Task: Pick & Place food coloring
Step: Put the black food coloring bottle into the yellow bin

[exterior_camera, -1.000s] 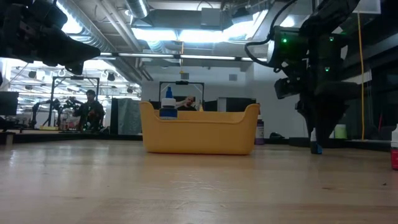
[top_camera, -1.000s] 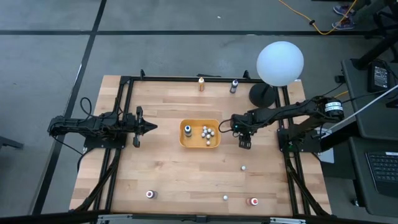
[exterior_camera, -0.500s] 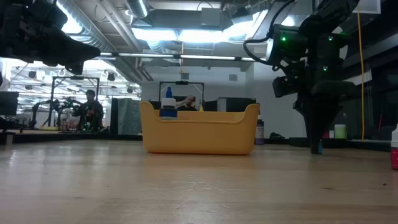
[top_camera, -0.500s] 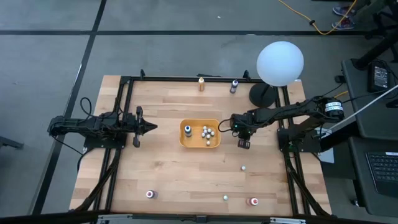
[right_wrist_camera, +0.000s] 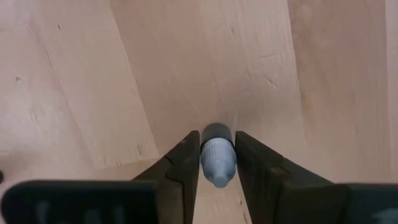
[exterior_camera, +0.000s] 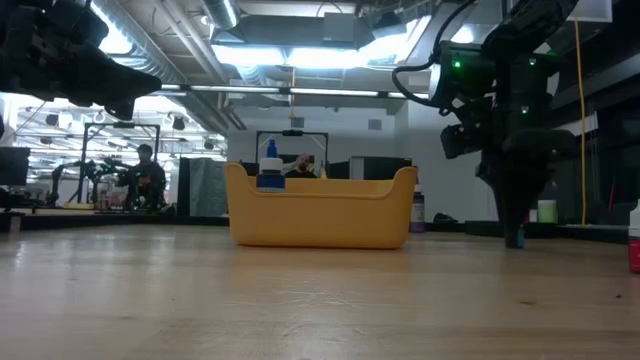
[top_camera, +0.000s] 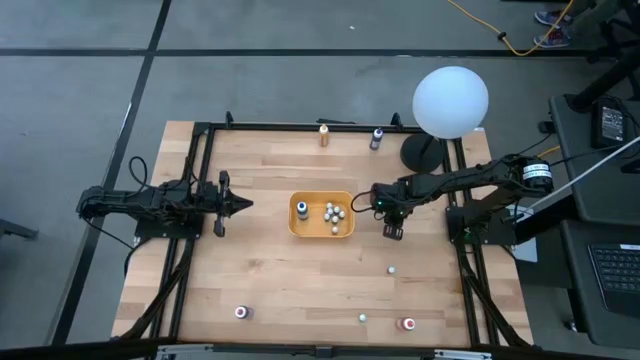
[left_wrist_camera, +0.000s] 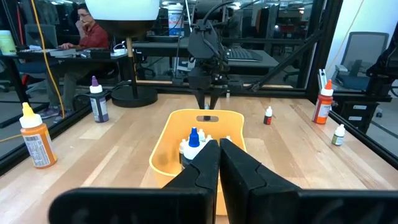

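High view showed your right gripper [top_camera: 393,232] pointing down at the table just right of the orange-yellow tray [top_camera: 321,232]. Right wrist view had its two fingers [right_wrist_camera: 184,163] pinching a pale blue-grey food coloring bottle [right_wrist_camera: 217,159] by the cap, the bottle standing on the wooden table [right_wrist_camera: 74,81]. In the low view that gripper [exterior_camera: 514,235] reached down almost to the tabletop, to the right of the tray [exterior_camera: 320,220].

Your left gripper [top_camera: 240,205] waited well left of the tray, above the table, its fingers [left_wrist_camera: 242,168] pressed together with only a thin slit between them.

Inside the tray sat a cluster of small bottles [top_camera: 333,213], one blue-capped [top_camera: 302,208]. More bottles were scattered: an orange one [top_camera: 324,135] and a dark one [top_camera: 376,139] at the far edge, a tiny white one [top_camera: 391,269] near the right gripper, and three along the near edge, one of them red [top_camera: 408,324]. A white globe lamp [top_camera: 450,100] stood at the far right corner.
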Action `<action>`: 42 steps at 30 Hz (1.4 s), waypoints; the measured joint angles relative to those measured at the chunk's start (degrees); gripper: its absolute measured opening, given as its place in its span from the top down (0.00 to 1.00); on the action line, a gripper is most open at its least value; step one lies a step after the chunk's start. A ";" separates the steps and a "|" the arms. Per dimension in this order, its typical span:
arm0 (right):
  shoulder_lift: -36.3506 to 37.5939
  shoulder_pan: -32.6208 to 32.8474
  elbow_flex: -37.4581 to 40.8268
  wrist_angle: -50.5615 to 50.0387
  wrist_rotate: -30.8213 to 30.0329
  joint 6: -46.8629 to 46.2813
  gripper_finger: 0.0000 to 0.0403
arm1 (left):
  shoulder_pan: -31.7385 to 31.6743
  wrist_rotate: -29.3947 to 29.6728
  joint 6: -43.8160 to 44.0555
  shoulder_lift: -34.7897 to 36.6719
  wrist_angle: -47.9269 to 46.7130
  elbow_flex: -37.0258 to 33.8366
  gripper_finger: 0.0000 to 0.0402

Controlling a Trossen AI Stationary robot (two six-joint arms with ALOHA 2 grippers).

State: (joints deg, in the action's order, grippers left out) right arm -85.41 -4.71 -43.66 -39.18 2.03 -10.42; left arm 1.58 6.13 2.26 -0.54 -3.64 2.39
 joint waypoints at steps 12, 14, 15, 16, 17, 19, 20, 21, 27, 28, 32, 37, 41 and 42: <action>0.00 0.00 0.02 -0.17 1.26 -1.57 0.71 | -0.01 -0.01 0.00 0.00 0.00 0.00 0.98; 0.00 0.00 0.02 -0.23 1.36 -1.83 0.67 | 0.00 -0.01 0.00 0.00 0.00 0.00 0.97; 0.00 0.00 0.02 -0.39 1.55 -2.02 0.64 | 0.01 0.00 0.00 0.00 0.00 0.00 0.97; 0.00 0.00 0.02 -0.62 1.58 -2.37 0.62 | 0.01 0.00 0.00 0.00 0.00 0.00 0.97; 0.00 0.00 0.02 -0.84 1.59 -2.53 0.59 | -0.01 -0.01 0.00 0.00 0.01 0.00 0.97; 0.00 0.00 0.02 -1.45 1.63 -2.57 0.54 | -0.01 0.00 0.00 0.00 0.00 0.00 0.98; 0.00 0.00 0.06 -1.78 1.63 -2.57 0.53 | -0.01 0.00 0.00 0.00 0.00 0.00 0.98; 0.00 0.00 0.09 -1.93 1.63 -2.51 0.51 | -0.01 0.00 0.00 0.00 0.00 0.00 0.98; 0.00 0.00 0.09 -1.71 1.56 -1.96 0.53 | 0.01 0.00 0.00 0.00 0.01 0.00 0.98; 0.00 0.00 0.09 -1.57 1.56 -1.94 0.54 | 0.00 -0.01 0.00 0.00 0.00 0.00 0.98; 0.00 0.00 0.09 -1.22 1.53 -1.32 0.60 | -0.01 -0.01 0.00 0.00 0.00 0.00 0.97; 0.00 -0.06 0.09 -0.98 1.08 -1.22 0.67 | -0.01 0.00 0.00 0.00 0.01 0.00 0.98; 0.00 -0.07 0.09 -0.98 1.08 -1.25 0.75 | 0.01 -0.01 0.00 0.00 0.00 0.00 0.98; 0.00 -0.07 0.09 -0.98 1.08 -1.29 0.76 | 0.01 -0.02 0.00 0.00 0.00 0.00 0.98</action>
State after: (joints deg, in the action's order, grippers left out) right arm -85.41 -4.78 -43.57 -40.16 3.11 -11.71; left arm 1.58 6.11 2.26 -0.54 -3.64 2.39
